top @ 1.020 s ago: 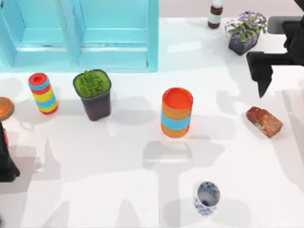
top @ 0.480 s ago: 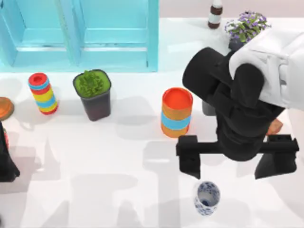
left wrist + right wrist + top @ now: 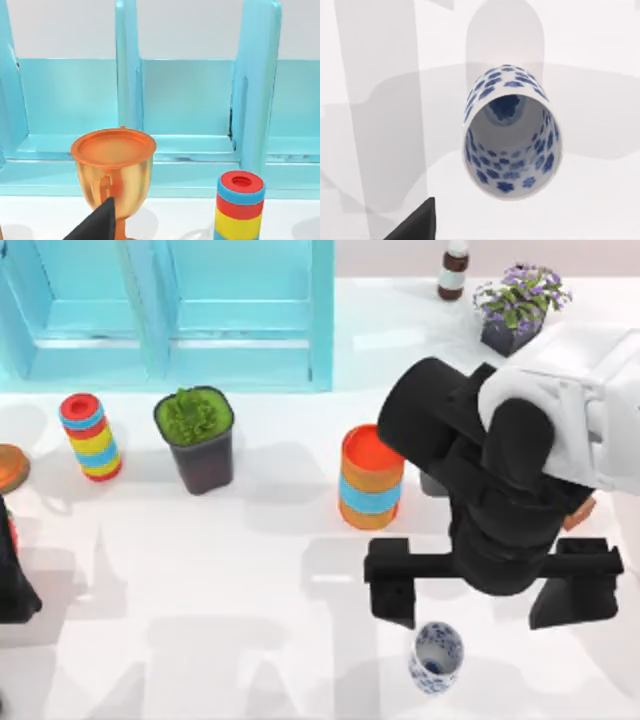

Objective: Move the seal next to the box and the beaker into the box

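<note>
**Right gripper spread wide above the beaker**

Right gripper (image 3: 492, 590) hung over the near right part of the white table (image 3: 230, 640), its two black fingers (image 3: 390, 587) spread wide and holding nothing. Just nearer than those fingers stood the beaker (image 3: 436, 656), a small rounded white cup with a blue painted pattern, upright and apart from the fingers. From the right wrist view the beaker (image 3: 512, 135) sat almost straight below, its open mouth facing the camera.

The seal (image 3: 580, 510), a small reddish-brown block, was almost wholly hidden under the right arm on the right side of the table; only a sliver of it showed. The box (image 3: 170, 310), a pale blue open crate, stood at the far left, well apart from both task things. Between them stood an orange cylinder with a blue band (image 3: 372, 477), a dark pot of green leaves (image 3: 195, 438) and a red, blue and yellow striped cylinder (image 3: 90, 435).

The left arm sat parked at the near left edge, its wrist camera facing a golden-orange goblet (image 3: 113, 172) before the box.

The step in hand appeared to be the approach to the beaker. The next move would likely call for shifting slightly nearer, descending so the fingers straddle the cup, then closing on it.
</note>
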Tool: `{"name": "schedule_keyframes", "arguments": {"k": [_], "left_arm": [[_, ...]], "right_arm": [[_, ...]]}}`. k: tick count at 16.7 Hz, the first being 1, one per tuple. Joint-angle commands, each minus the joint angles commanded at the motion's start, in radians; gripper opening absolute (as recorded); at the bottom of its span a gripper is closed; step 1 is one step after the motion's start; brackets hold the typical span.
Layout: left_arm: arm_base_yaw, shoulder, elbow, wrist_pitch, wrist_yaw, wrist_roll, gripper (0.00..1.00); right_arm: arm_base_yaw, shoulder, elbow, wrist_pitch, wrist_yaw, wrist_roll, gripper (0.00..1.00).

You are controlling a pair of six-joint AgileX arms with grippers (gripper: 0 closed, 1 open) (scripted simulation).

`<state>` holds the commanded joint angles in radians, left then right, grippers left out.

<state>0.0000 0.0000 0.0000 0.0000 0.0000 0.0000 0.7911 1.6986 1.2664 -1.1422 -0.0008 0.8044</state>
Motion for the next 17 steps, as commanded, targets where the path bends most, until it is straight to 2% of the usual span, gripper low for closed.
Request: {"name": "schedule_keyframes", "arguments": {"k": [9,14,17], "left_arm": [[0.0,0.0,0.0,0.0,0.0,0.0,1.0],[0.0,0.0,0.0,0.0,0.0,0.0,1.0],[0.0,0.0,0.0,0.0,0.0,0.0,1.0]], "right_arm": [[0.006,0.088,-0.199,0.291,0.001,0.006,1.0],[0.006,0.092,-0.208,0.303,0.001,0.006,1.0],[0.006,0.092,-0.208,0.303,0.001,0.006,0.77]]}}
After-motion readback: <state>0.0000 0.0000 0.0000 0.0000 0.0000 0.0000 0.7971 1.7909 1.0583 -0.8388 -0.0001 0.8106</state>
